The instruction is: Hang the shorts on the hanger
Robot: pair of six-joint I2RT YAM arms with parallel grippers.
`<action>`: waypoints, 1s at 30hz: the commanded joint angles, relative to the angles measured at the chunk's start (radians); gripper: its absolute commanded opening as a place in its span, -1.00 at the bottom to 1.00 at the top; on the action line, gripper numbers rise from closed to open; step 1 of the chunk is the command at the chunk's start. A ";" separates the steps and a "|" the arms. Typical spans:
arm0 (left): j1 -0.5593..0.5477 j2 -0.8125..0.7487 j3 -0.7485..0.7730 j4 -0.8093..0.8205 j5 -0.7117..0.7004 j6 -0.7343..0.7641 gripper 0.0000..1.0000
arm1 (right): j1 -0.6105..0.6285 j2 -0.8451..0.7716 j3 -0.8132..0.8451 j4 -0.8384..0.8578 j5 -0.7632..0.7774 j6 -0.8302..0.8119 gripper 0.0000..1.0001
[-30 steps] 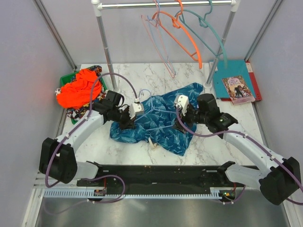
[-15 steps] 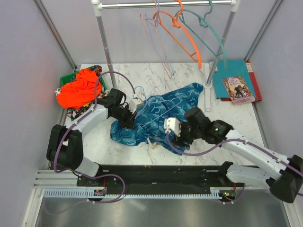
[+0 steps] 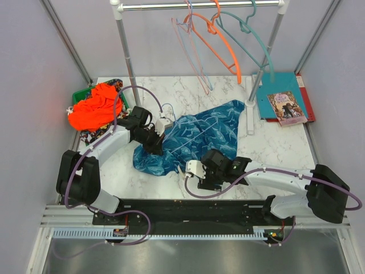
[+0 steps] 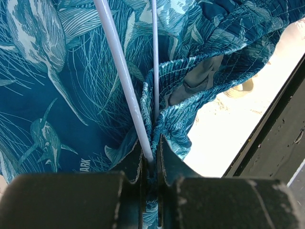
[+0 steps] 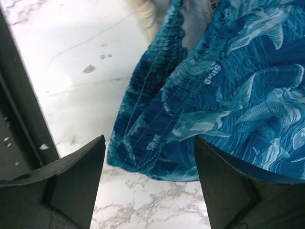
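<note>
shorts (image 4: 62,95): matt printed cloth | hanger (image 4: 120,71): smooth glossy rod | table (image 5: 62,43): polished marble-look | right fingers (image 5: 71,183): matt black plastic

Dark-blue shorts (image 3: 199,134) printed with lighter teal fish and fronds lay on the white, grey-veined marble table (image 3: 279,154), crossed by a pale lavender hanger (image 4: 122,71). Nearby were a bright orange garment (image 3: 94,107), an orange hanger (image 3: 238,68) and a teal hanger (image 3: 268,63).
</note>
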 commanded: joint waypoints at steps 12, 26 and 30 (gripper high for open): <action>0.007 -0.017 0.017 -0.002 -0.008 -0.010 -0.97 | 0.014 -0.022 -0.067 0.176 0.394 0.007 0.25; 0.014 -0.026 0.026 -0.005 -0.005 -0.014 -0.96 | -0.286 0.052 -0.062 0.242 0.178 -0.033 0.01; 0.048 -0.035 0.024 -0.014 0.006 -0.020 -0.97 | -0.401 0.061 -0.057 0.236 0.066 -0.036 0.04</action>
